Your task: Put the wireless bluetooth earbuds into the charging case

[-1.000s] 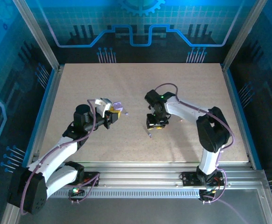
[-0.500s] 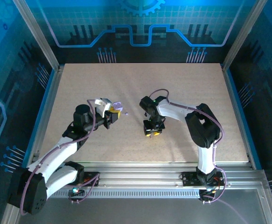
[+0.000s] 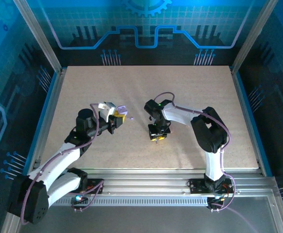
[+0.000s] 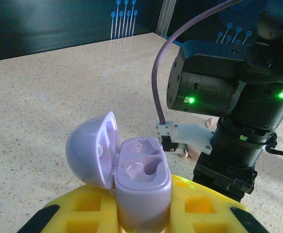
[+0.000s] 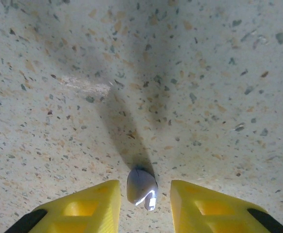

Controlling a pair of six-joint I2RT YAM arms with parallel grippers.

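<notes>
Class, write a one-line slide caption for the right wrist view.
Right gripper straddles a pale earbud on the speckled table, jaws not yet closed on it.

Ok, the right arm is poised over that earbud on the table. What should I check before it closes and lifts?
1. The earbud centred between the fingers of the right gripper: ok.
2. Fingers gripping the earbud: not ok, a gap shows on each side.
3. The charging case clamped in the left gripper: ok.
4. The lid open: ok.
5. Both wells empty: ok.
6. Which well this earbud fits: cannot tell.
</notes>
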